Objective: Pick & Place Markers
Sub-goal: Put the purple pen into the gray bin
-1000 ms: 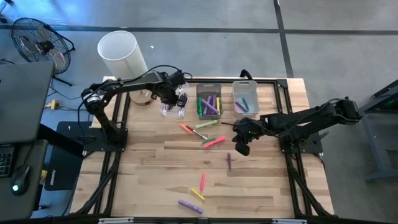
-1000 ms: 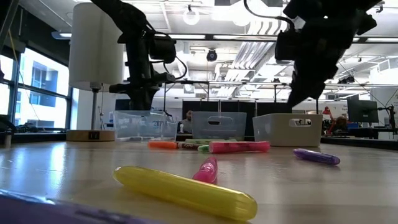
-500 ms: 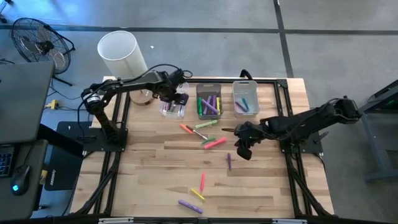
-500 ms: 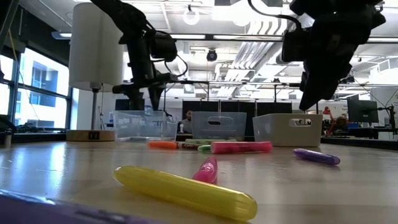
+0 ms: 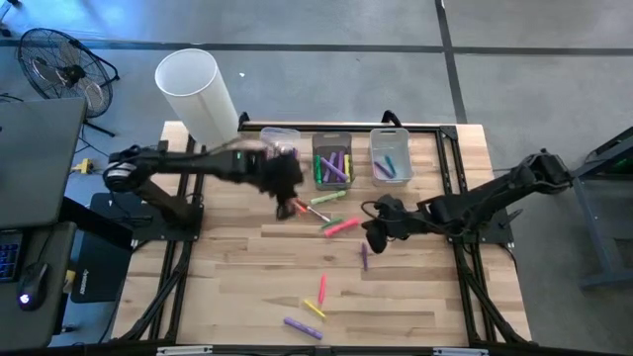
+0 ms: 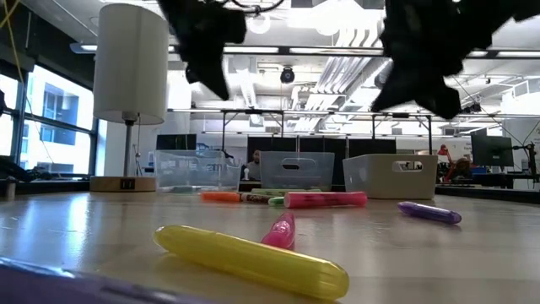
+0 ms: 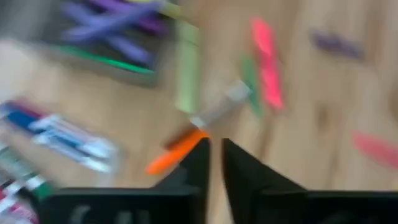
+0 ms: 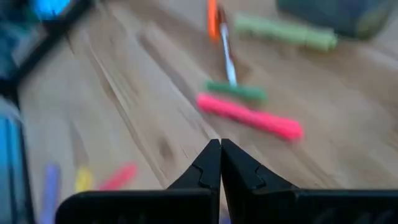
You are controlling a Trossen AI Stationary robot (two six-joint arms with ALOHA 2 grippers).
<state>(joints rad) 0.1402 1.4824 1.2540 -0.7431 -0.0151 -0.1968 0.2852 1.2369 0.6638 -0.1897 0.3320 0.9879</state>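
At centre frame in the high view, the left gripper (image 5: 285, 185) has swung away from the leftmost bin (image 5: 280, 135), over which it hung a second ago, and now sits above the orange marker (image 5: 296, 206) on the bare wood. The right gripper (image 5: 377, 230) has slid a little toward the lower left since then and now hovers just above the purple marker (image 5: 364, 257).

Three clear bins line the upper edge of the table (image 5: 247, 297); the middle bin (image 5: 331, 159) holds purple, green and yellow markers, the right bin (image 5: 390, 155) a few more. The lower half of the frame is mostly open wood, broken only by a pink marker (image 5: 322, 289), a yellow marker (image 5: 313, 309) and another purple one (image 5: 303, 327) near the bottom edge. A tight cluster of markers, among them a long pink marker (image 5: 341, 225), lies between the two grippers.

The left pincer's fingers (image 7: 198, 163) stand a narrow slit apart with nothing between them, the orange marker (image 7: 176, 151) showing just past their tips. The right pincer's fingers (image 8: 209, 165) are pressed together and hold nothing.
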